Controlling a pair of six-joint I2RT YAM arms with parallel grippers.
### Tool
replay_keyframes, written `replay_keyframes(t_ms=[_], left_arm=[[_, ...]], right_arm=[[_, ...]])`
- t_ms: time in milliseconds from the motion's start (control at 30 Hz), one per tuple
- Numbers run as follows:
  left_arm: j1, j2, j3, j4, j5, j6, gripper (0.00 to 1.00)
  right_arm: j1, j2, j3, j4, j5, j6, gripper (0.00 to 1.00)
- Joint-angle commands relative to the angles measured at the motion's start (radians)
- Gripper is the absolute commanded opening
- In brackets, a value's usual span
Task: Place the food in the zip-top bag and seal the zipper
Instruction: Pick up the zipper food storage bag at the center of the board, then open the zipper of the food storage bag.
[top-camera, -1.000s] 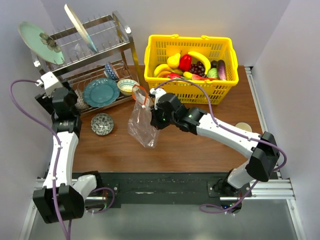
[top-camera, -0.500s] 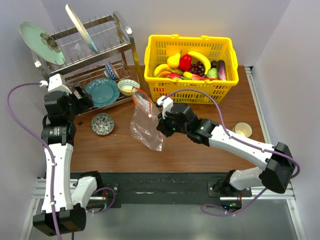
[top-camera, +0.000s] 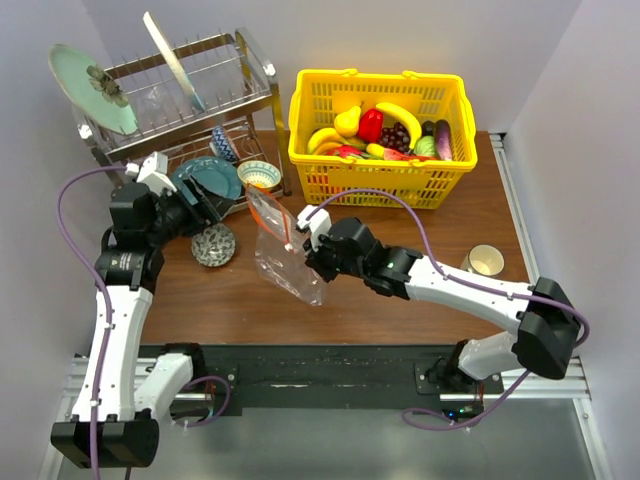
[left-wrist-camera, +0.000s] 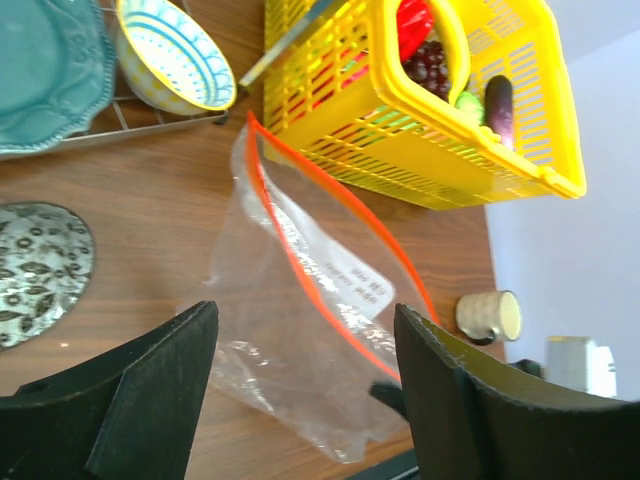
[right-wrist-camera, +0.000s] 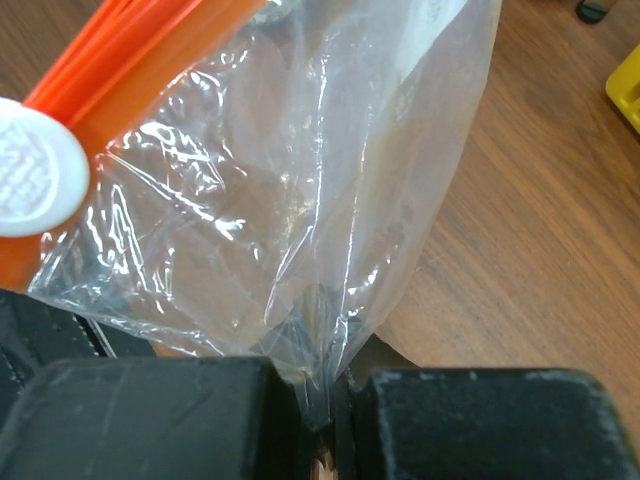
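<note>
Your right gripper (right-wrist-camera: 322, 395) is pressed together on a fold of the zip-top bag (top-camera: 285, 262), pinching the clear plastic at the bag's side nearest that arm, over the wooden table (top-camera: 400, 320) in front of the yellow basket (top-camera: 440, 185). The bag's mouth faces your left arm and gapes, the two runs of the red-orange zipper (left-wrist-camera: 296, 262) standing apart from each other. Your left gripper (left-wrist-camera: 300, 318) has its fingers (left-wrist-camera: 150, 390) spread wide and sits just short of that mouth, by the lower shelf of the dish rack (top-camera: 262, 75). The food is all in the basket, well apart from the bag: the eggplant (top-camera: 443, 138) at the right end, the green piece (top-camera: 425, 146) beside it, then the grape bunch (top-camera: 397, 135) and the red piece (top-camera: 371, 124). A patterned bowl (top-camera: 213, 244) lies near the bag, and a cup (top-camera: 485, 260) stands beyond your right forearm
</note>
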Motion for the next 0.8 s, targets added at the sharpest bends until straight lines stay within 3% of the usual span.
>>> replay_keyframes(t_ms=[0, 233, 467, 700, 767], left_arm=[[-0.015, 0.002, -0.021, 0.085, 0.058, -0.068, 0.73], [-0.091, 0.022, -0.079, 0.129, 0.024, -0.099, 0.69], [-0.205, 0.043, -0.124, 0.171, -0.115, -0.139, 0.67], [-0.249, 0.092, -0.141, 0.220, -0.169, -0.126, 0.38], [-0.255, 0.106, -0.144, 0.227, -0.192, -0.117, 0.37]], right_arm=[[0.018, 0.003, 0.025, 0.054, 0.058, -0.037, 0.03], [0.033, 0.003, 0.028, 0.063, 0.075, -0.035, 0.03], [0.041, 0.004, 0.033, 0.074, 0.074, -0.038, 0.03], [0.051, -0.005, 0.024, 0.080, 0.067, -0.034, 0.03], [0.051, -0.011, 0.019, 0.085, 0.064, -0.032, 0.03]])
